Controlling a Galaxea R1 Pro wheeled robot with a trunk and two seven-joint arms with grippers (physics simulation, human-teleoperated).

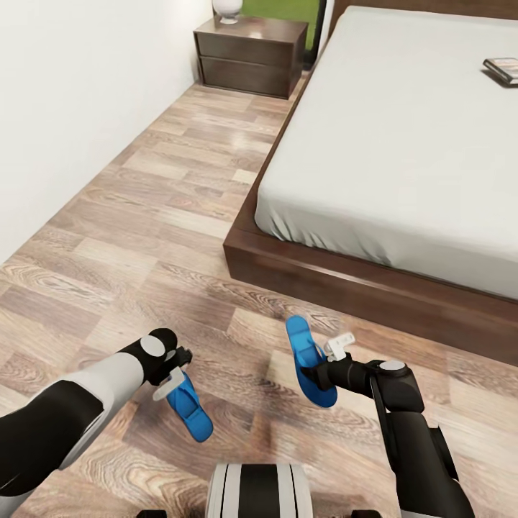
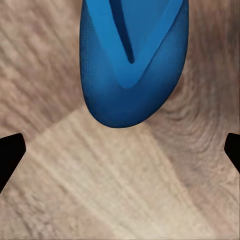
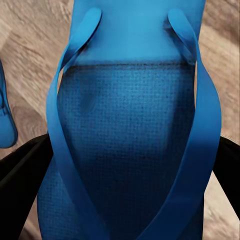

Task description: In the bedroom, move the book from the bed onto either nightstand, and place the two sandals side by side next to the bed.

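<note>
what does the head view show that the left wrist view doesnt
Head view alone: the bed with the book near its far right edge, a nightstand by the wall, both arms, and the second sandal at the right gripper.

Left wrist view alone: a close look at one rounded end of the left sandal, and the left gripper's dark fingertips spread wide, with bare floor between them.

Both: that left sandal lying on the wood floor.
</note>
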